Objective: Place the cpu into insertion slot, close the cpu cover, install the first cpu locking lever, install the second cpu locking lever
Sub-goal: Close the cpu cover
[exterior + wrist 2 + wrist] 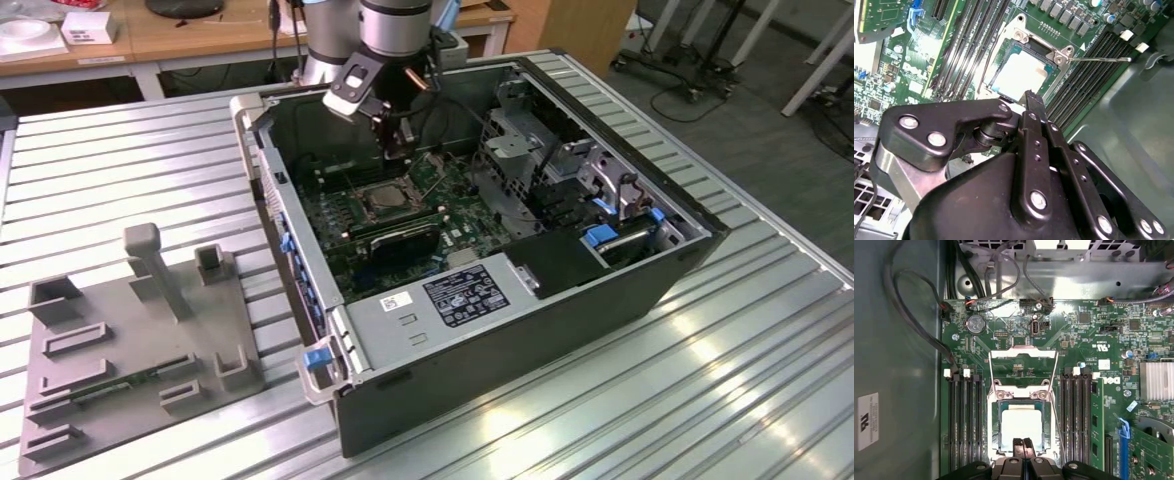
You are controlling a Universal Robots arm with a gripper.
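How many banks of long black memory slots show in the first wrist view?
2. One bank lies between the insertion slot and the grey case wall; the other bank lies across the slot, toward the blue latch. The end effector may hide more.

The cpu has a pale, matt metal top. Next to it the cpu cover is thin, bright metal, and the motherboard around it is glossy green.

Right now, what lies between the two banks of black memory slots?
In the first wrist view, the insertion slot lies there with the cpu seated in it; the cpu cover is swung open.
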